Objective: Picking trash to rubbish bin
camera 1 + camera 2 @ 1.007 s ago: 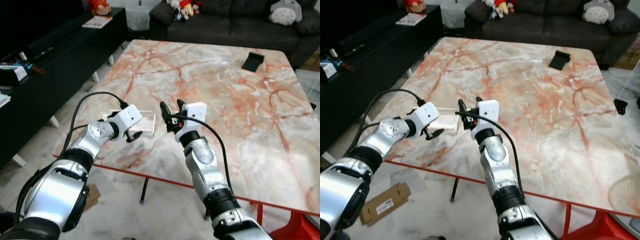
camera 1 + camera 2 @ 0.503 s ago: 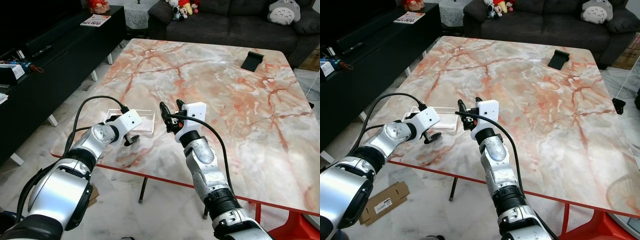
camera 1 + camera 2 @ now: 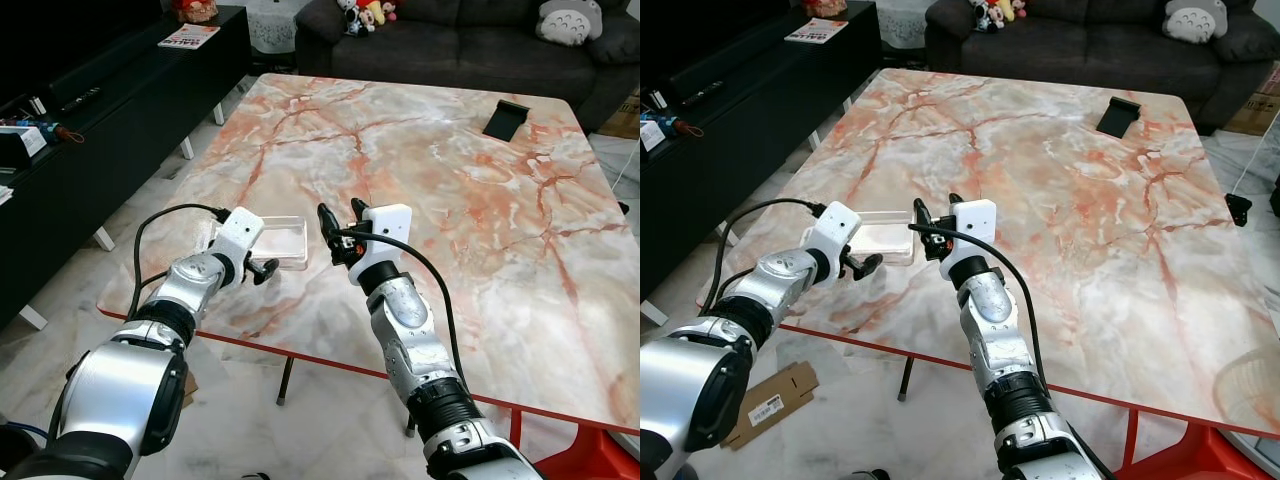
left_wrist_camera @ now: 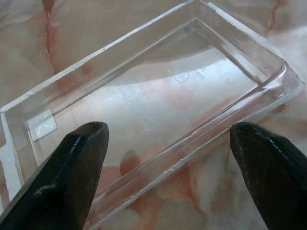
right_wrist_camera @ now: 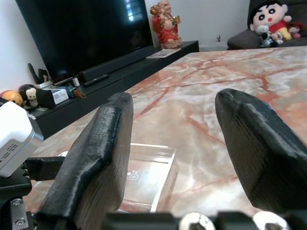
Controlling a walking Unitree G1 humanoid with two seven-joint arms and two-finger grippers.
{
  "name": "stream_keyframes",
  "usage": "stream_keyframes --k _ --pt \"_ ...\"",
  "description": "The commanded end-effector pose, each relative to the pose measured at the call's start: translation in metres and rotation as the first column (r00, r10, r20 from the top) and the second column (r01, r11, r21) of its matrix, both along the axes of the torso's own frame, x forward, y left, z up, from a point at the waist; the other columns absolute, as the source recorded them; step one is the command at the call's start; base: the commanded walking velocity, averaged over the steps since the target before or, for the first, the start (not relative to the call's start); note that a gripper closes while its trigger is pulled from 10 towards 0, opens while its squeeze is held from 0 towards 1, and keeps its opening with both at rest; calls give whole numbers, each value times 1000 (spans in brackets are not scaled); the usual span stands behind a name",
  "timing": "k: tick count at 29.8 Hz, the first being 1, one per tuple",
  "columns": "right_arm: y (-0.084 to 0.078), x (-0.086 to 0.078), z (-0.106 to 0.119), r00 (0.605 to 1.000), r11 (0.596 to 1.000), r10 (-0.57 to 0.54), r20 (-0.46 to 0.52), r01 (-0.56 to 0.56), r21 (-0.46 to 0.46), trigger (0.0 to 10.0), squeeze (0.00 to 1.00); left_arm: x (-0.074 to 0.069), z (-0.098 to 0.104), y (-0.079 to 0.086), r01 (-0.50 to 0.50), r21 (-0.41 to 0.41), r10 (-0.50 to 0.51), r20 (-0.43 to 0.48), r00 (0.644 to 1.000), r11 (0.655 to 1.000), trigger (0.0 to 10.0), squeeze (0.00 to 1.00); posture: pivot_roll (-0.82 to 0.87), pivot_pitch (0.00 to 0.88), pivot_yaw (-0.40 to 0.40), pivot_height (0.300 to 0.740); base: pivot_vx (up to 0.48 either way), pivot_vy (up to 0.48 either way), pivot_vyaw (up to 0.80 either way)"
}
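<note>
Left claw (image 4: 165, 177) spread over clear tray (image 4: 158, 96), right claw (image 3: 338, 222) beside, marble table (image 3: 450, 170)

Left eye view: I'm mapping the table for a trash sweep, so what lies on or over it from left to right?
Left pincer → clear plastic tray → right pincer → black phone stand.

Marble table (image 3: 440, 170): clear tray (image 3: 275, 240), black holder (image 3: 505, 118)

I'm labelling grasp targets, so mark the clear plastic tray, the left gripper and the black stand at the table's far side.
clear plastic tray (image 4: 158, 103), left wrist view, its flat bottom.
left gripper (image 4: 168, 158), left wrist view, midway between fingertips.
black stand (image 3: 506, 118), left eye view, its sloped face.
</note>
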State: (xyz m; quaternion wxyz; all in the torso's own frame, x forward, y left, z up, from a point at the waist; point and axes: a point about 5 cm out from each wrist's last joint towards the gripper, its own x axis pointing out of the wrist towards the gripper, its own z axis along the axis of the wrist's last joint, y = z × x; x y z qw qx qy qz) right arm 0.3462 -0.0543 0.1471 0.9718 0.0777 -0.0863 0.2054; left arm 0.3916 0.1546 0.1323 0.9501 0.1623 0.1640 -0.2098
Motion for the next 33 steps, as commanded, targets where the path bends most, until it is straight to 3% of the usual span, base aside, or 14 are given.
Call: stream_keyframes --k 1,7,14,18,19,24,25,33 --pt "2 -1 2 1000 1000 10 5 -10 -3 10000 0 -1 -3 1 -3 -32 1 -51 999 999 10000 0 85 63 3 740 0 0 0" --pt "0 -1 1 1000 1000 3 4 -3 -5 10000 0 -9 -16 -5 88 -21 -90 -159 983 996 10000 0 91 49 6 740 0 0 0" --pt "0 0 1 1000 1000 4 5 -4 -4 10000 0 -8 -13 -17 148 -37 -153 -174 973 988 10000 0 94 42 6 740 0 0 0" --pt "-1 1 2 1000 1000 -1 6 1 -3 10000 0 -2 -1 -22 154 -4 -153 -101 983 988 10000 0 96 36 5 740 0 0 0" --pt "-1 1 2 1000 1000 -3 6 3 -3 10000 0 2 7 -22 123 12 -122 -39 992 992 10000 0 96 36 5 740 0 0 0" --pt "-2 1 2 1000 1000 -6 7 6 -3 10000 0 7 17 -20 72 85 -77 61 995 994 10000 0 98 39 7 740 0 0 0" --pt "-2 2 2 1000 1000 -7 7 7 -3 10000 0 7 17 -20 66 109 -74 69 995 992 10000 0 98 38 7 740 0 0 0" --pt "-5 1 1 1000 1000 -18 7 18 -1 10000 0 5 10 -21 52 50 -53 25 998 997 10000 0 90 45 10 740 0 0 0"
